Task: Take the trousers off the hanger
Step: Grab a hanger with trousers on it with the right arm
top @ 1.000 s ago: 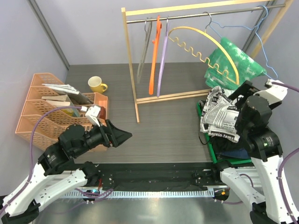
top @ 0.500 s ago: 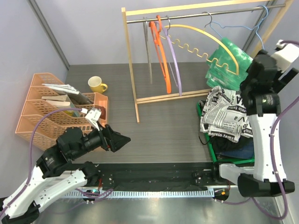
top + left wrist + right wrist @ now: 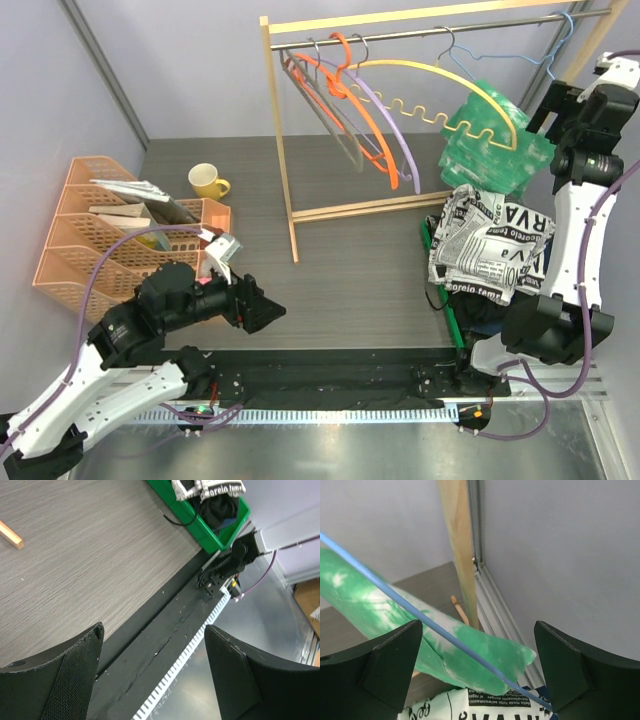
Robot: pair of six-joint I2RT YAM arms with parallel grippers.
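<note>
Facing the green-and-white trousers (image 3: pixel 490 135) draped just ahead on the blue hanger (image 3: pixel 420 617) at far right, we hold our right gripper (image 3: pixel 480 652) wide, the wire slanting across its gap. Our left gripper (image 3: pixel 150 675), also wide, sits well apart at near left.

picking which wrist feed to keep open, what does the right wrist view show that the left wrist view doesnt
Only the right wrist view: the green-and-white mottled trousers with a blue wire hanger crossing in front, the wooden rack post, and the open right hand.
Only the left wrist view: the green bin holding a black garment, and the open left hand.
Both: the newspaper-print trousers and the grey table.
</note>
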